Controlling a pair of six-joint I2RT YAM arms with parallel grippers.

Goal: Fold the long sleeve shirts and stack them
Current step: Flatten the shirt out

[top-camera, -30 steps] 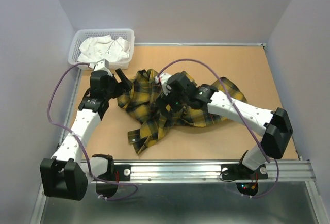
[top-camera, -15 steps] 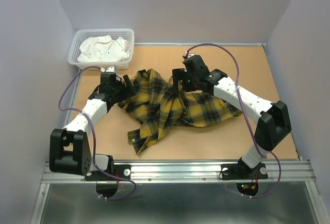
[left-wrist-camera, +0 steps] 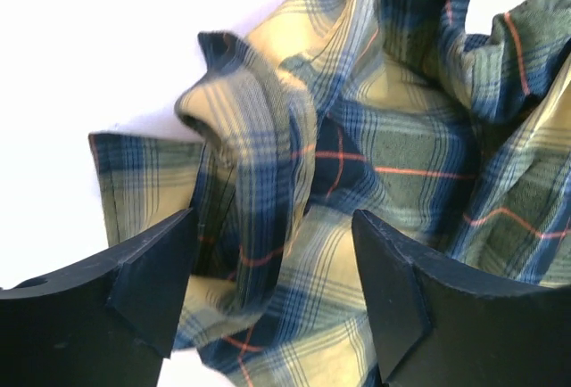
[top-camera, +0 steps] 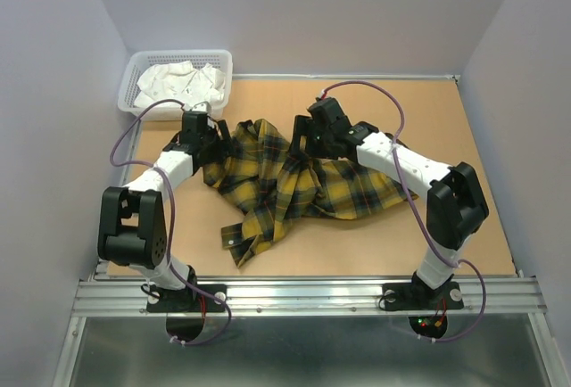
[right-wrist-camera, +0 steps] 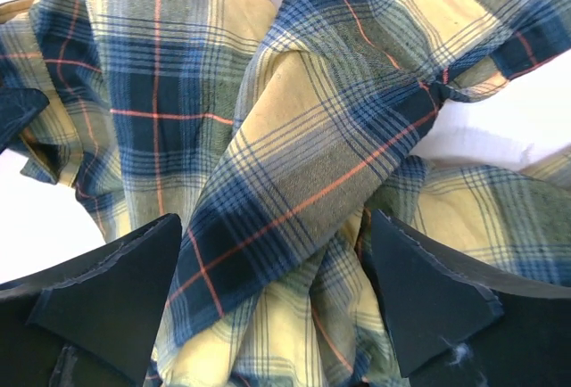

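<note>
Left wrist view | left hand (left-wrist-camera: 272, 226) wide open, gripping nothing; crumpled plaid shirt (left-wrist-camera: 384, 146) bunched between its fingers | right hand (right-wrist-camera: 275, 225) wide open, empty; shirt folds between and beyond its fingers, on tabletop (top-camera: 446, 119)

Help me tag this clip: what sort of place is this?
Probably a robotics lab cell: left arm and right arm mounted on a metal rail, plain walls around the tabletop, crumpled plaid shirt.
</note>
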